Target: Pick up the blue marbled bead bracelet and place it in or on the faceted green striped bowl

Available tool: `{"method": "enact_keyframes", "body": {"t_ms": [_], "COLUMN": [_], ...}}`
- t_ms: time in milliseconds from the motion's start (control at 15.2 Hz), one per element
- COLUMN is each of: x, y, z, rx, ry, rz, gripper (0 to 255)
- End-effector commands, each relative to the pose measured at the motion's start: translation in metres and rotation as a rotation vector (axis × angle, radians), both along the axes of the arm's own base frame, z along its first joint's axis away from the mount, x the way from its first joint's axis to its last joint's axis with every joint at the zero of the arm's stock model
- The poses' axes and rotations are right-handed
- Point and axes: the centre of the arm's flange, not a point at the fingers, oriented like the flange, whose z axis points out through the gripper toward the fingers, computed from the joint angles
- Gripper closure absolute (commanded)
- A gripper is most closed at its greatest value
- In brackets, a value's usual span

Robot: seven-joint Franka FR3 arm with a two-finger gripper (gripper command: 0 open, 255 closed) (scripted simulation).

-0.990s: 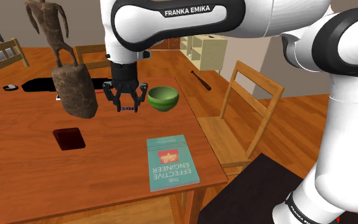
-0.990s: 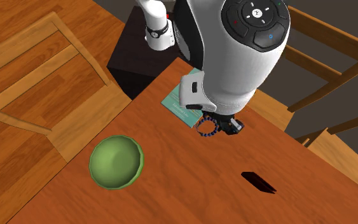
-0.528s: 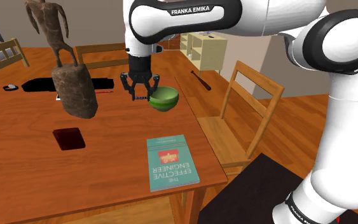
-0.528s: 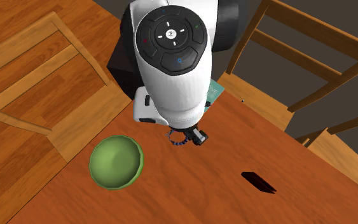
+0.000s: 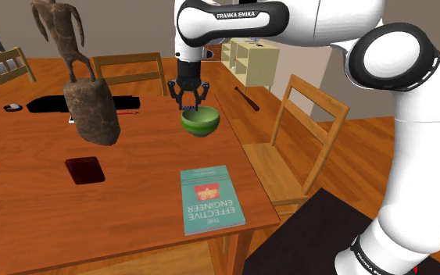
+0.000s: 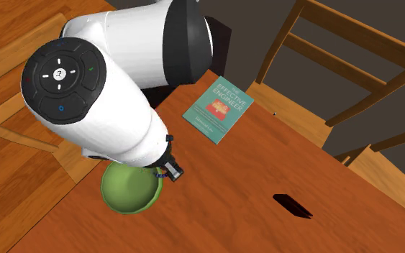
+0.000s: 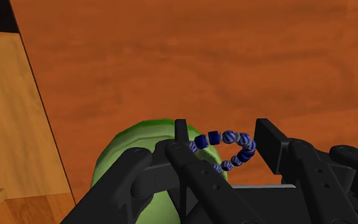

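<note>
The blue marbled bead bracelet (image 7: 227,150) hangs as a loop between my two black fingers, and my gripper (image 7: 224,135) is shut on it. The green bowl (image 5: 201,119) stands on the wooden table near its far right edge in the shoulder view. My gripper (image 5: 192,101) hovers just above the bowl's rim on the side toward that view's left. Seen from the wrist, the bowl (image 7: 128,147) lies below and beside one finger, partly hidden by the hand. The arm covers part of the bowl (image 6: 125,191) in the second exterior view.
A teal book (image 5: 209,199) lies near the table's front edge. A brown statue (image 5: 87,98) stands left of the bowl, with a dark flat case (image 5: 84,169) in front of it. Wooden chairs (image 5: 308,117) flank the table.
The arm has carried the bracelet from the middle of the table, rightward and farther back in the shoulder view, to just above the bowl. The bracelet has stayed between the fingers.
</note>
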Motion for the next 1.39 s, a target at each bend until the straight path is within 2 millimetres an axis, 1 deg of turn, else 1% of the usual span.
{"method": "enact_keyframes", "body": {"t_ms": [0,330,1320], "x": [0.013,0.049,0.049], "y": [-0.023,-0.081,-0.081], "z": [0.003,0.004,-0.074], "rx": [0.0,0.0,0.0], "ry": [0.0,0.0,0.0], "rz": [0.001,0.001,0.001], "gripper": [255,255,255]}}
